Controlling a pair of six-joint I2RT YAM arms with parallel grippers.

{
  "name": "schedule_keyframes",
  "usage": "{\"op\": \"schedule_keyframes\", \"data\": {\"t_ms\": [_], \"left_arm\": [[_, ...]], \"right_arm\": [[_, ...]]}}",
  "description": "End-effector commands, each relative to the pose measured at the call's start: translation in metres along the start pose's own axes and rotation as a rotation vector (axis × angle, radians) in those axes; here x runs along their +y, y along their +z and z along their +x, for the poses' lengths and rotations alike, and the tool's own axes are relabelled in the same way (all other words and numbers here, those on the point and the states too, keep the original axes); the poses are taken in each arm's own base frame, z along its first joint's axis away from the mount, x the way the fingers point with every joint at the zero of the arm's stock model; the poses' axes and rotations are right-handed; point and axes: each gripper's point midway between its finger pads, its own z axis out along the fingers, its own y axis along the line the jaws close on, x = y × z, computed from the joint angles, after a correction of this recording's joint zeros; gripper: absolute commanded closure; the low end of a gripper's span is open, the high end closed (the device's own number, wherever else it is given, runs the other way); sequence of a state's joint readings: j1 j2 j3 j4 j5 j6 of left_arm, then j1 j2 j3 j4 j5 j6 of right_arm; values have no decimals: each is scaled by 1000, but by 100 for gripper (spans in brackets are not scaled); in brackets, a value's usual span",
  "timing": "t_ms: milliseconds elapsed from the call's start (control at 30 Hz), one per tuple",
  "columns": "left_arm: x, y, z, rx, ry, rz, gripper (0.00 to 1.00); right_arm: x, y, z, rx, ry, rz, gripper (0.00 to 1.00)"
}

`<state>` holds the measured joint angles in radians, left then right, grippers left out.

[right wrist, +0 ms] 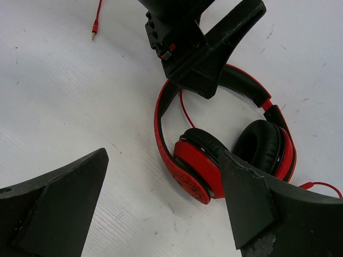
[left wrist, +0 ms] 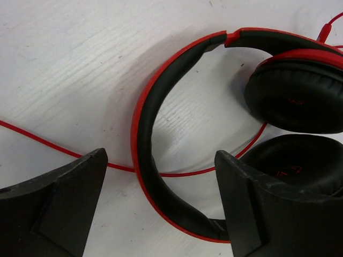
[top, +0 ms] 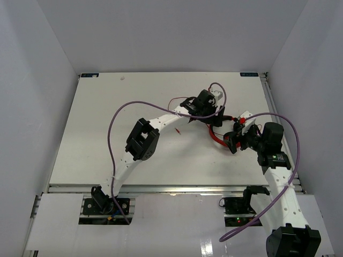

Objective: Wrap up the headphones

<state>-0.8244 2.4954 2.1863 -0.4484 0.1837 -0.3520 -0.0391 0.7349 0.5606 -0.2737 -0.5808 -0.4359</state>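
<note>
Both ear cups (left wrist: 295,99) of the headphones (right wrist: 193,160) lie rightward, headband (left wrist: 144,139) bowed leftward.

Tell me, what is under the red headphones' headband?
The thin red cable slips under the headband and comes out inside its loop, lying on the white table. The bit right beneath the band is hidden.

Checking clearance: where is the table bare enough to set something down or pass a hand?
Bare: table left of the left arm, and the near middle between it and the right arm. Crowded: right of centre, around headphones, cable, left gripper, right gripper.
</note>
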Motion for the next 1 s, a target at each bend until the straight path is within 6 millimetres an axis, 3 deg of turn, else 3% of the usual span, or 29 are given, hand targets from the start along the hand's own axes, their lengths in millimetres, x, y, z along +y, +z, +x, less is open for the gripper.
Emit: {"op": "schedule_keyframes", "data": {"t_ms": [0,167,367,533,633,667,767,833,900,933,967], "left_arm": [[-1,-1,-6,-5,48,-37,13],[-11,13,7,12,129,-48,21],[7,29,34,54,211,-176,32],[13,29,31,43,209,-216,54],[7,21,16,4,197,-219,90],[6,15,8,-15,192,-229,98],[5,-8,-18,-73,173,-245,100],[11,-41,-48,-134,128,-245,100],[12,-98,-83,-214,61,-235,100],[31,-106,-75,-198,34,-255,100],[30,-138,-89,-246,19,-246,100]], "right_arm": [[-1,0,-9,-28,-7,-7,10],[-1,0,-9,-29,-2,-4,10],[-3,-2,-10,-31,5,7,10],[-3,-2,-11,-34,7,9,10],[-5,-3,-11,-34,7,16,10],[-5,-5,-12,-37,4,18,10],[5,-11,-23,-68,-39,-27,9],[34,-21,-37,-126,-145,-181,8],[62,-33,-54,-192,-208,-339,8],[67,-39,-60,-192,-219,-366,9],[68,-42,-67,-209,-258,-376,9]]}}
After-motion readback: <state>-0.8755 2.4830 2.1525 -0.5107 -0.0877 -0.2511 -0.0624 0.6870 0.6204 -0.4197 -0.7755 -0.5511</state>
